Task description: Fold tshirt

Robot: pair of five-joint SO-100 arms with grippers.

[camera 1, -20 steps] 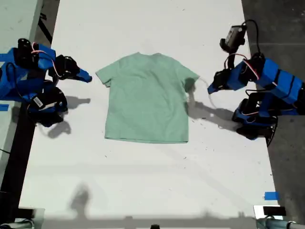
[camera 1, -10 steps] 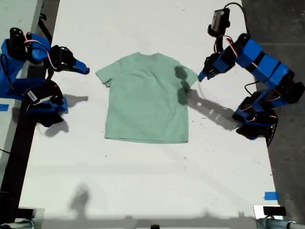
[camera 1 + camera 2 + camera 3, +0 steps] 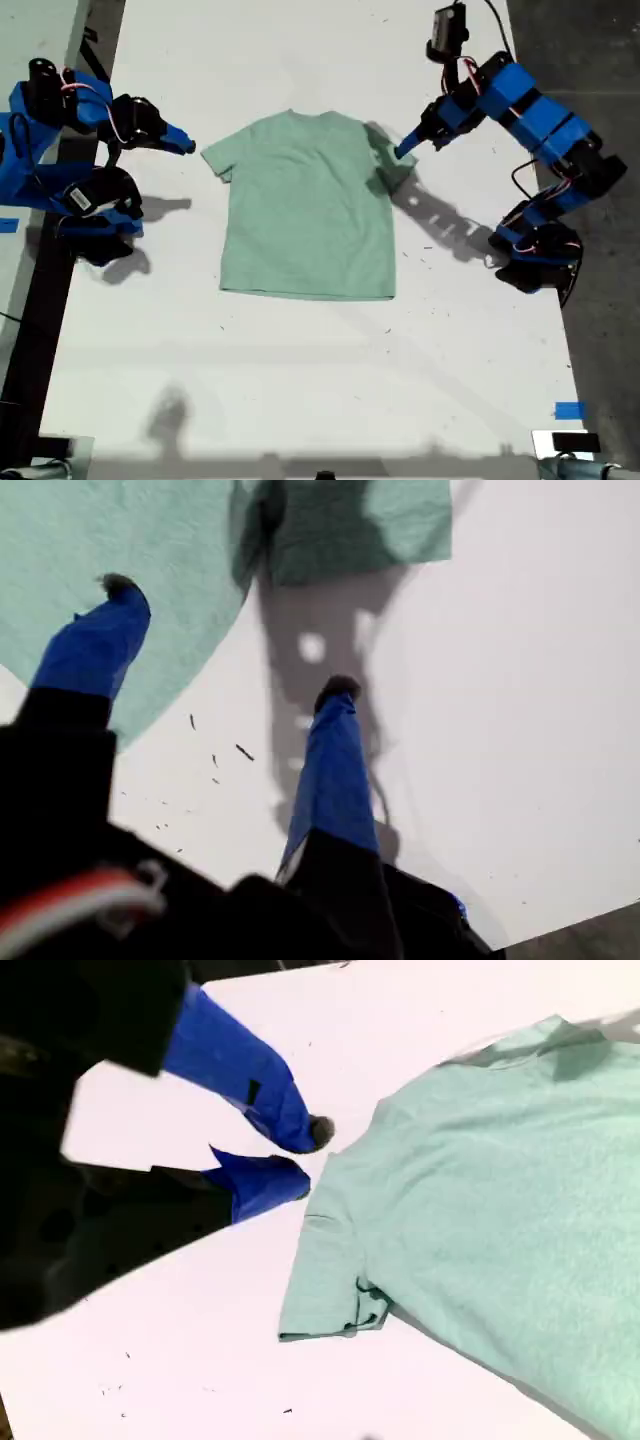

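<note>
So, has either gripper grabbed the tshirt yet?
No: in both wrist views the tshirt lies flat on the table, with my first gripper open and my second gripper almost closed, both empty.

The tshirt (image 3: 307,212) is plain pale mint green; the table (image 3: 300,380) white; both arms blue and black.

the exterior view is looking straight down from well above the table (image 3: 300,400), taking in both arms. the first wrist view is looking along my first gripper (image 3: 225,640), close over the tshirt (image 3: 305,205) sleeve at the exterior view's right. the second wrist view is looking past my second gripper (image 3: 305,1160) at the opposite sleeve, sharing the shirt.
</note>
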